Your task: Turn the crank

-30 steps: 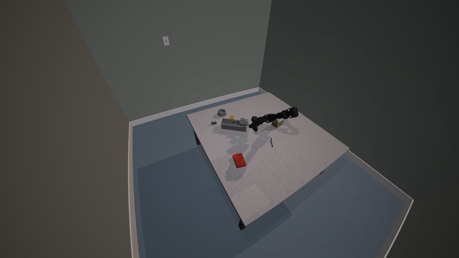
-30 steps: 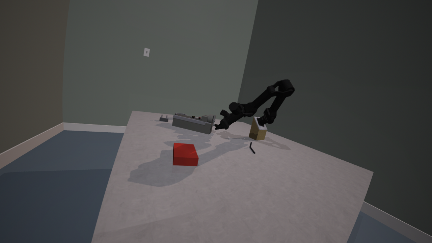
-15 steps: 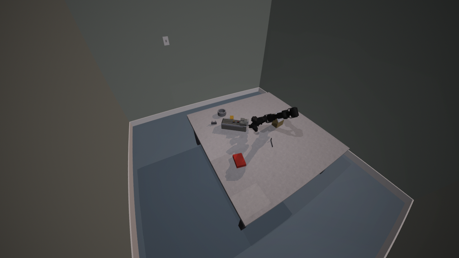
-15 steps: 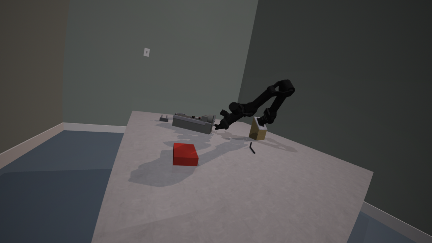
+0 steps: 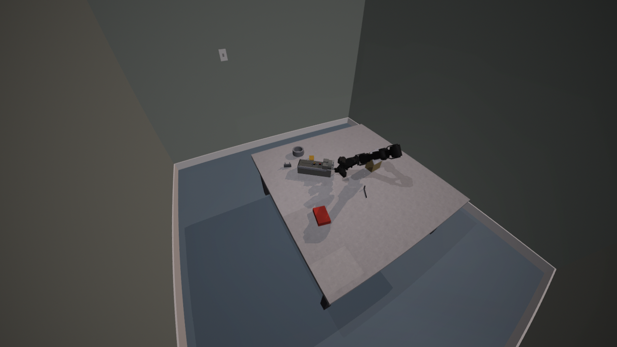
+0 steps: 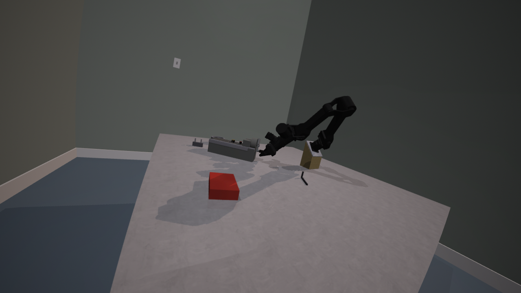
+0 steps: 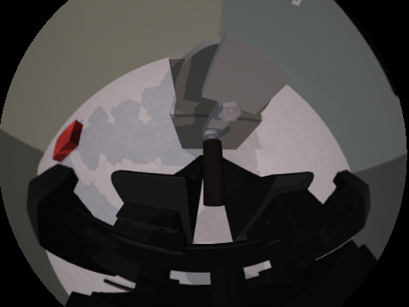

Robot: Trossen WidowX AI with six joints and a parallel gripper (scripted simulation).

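The machine is a long grey box with a slide on top. Its crank faces my arm; in the wrist view the broad grey crank plate leans to the upper right of the hub bolt. The dark cylindrical handle is below the hub. My gripper is shut on the handle, one finger on each side. Small reddish and yellowish spots show on the machine's top in the top and exterior views, too small to tell whether pointer and brass marks are level.
A red block and a bent black rod lie on the table. A grey ring, a yellow piece and a small two-pin part are near the machine's far end.
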